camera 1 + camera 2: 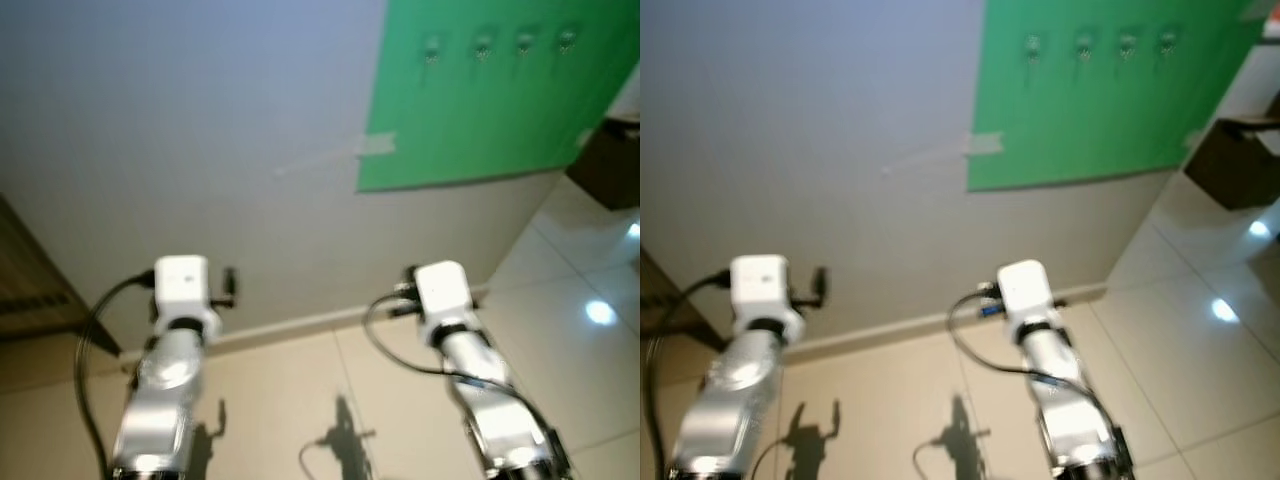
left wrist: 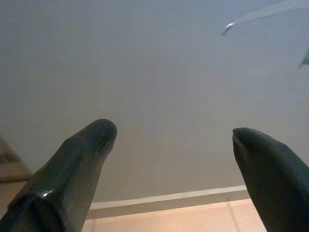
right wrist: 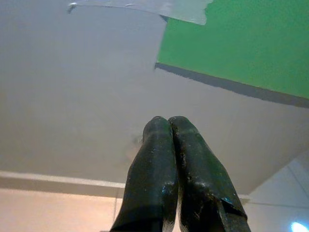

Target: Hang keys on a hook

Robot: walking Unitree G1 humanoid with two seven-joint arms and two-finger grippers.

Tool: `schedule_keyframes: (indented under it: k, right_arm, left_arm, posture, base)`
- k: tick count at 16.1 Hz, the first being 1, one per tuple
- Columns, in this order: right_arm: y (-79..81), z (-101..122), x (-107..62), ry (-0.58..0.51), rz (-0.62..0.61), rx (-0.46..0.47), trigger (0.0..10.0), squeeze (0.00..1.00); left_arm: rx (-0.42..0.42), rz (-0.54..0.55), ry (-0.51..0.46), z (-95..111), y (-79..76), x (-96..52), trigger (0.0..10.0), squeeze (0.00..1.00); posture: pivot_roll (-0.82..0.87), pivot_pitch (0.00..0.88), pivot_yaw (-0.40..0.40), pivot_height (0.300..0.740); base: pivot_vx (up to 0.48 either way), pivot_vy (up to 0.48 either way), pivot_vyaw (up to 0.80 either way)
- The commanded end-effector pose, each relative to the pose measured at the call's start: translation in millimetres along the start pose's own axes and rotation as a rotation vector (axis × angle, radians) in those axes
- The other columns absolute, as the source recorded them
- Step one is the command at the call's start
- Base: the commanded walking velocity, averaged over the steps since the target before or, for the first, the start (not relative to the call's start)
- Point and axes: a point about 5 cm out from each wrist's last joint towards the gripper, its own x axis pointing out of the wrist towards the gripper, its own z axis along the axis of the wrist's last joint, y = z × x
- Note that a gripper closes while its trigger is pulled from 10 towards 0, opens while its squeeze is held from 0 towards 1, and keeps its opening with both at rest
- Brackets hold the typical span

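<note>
1. Left eye view: green panel (image 1: 480, 95) on the grey wall at about 1 o'clock, with a row of four small hooks (image 1: 483, 45) along its upper part. Both arms are raised in front of the wall, low in frame.
2. Left gripper (image 2: 174, 140): fingers spread wide, nothing between them, facing bare wall above the skirting board (image 2: 169, 199).
3. Right gripper (image 3: 168, 126): fingers pressed together tip to tip. No keys visible between them; if a ring is pinched there, it is too small or hidden to tell.
4. Keys: not located in any view. Risk: the hang attempt runs with nothing to hang.
5. Hooks sit well above and at 1 o'clock of the right gripper. Risk: reach falls short, or the tips scrape the panel.
6. Head views are blurred. Risk: hook position misjudged while the body moves.
7. Tape strip (image 1: 375, 144) at the panel's edge could snag a finger.
</note>
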Motion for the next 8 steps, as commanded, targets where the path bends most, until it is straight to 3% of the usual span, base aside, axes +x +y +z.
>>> schedule_keyframes:
  k: [1, 8]
  right_arm:
    - [-9.4, 0.4, 0.6, -0.004, -0.023, -0.013, 0.0, 0.00]
    - [-2.3, 0.5, 3.0, -0.013, -0.002, -0.007, 0.0, 0.00]
  left_arm:
    - [-0.004, -0.015, 0.001, 1.3, -7.2, 0.1, 10.0, 0.00]
    - [0.005, 0.020, 0.021, 1.1, -2.0, 4.2, 10.0, 0.00]
  posture:
    - [-0.10, 0.000, 0.022, 0.740]
    - [-0.08, 0.000, 0.034, 0.740]
  base:
    - [0.000, -0.461, 0.00]
    - [0.037, -0.435, 0.00]
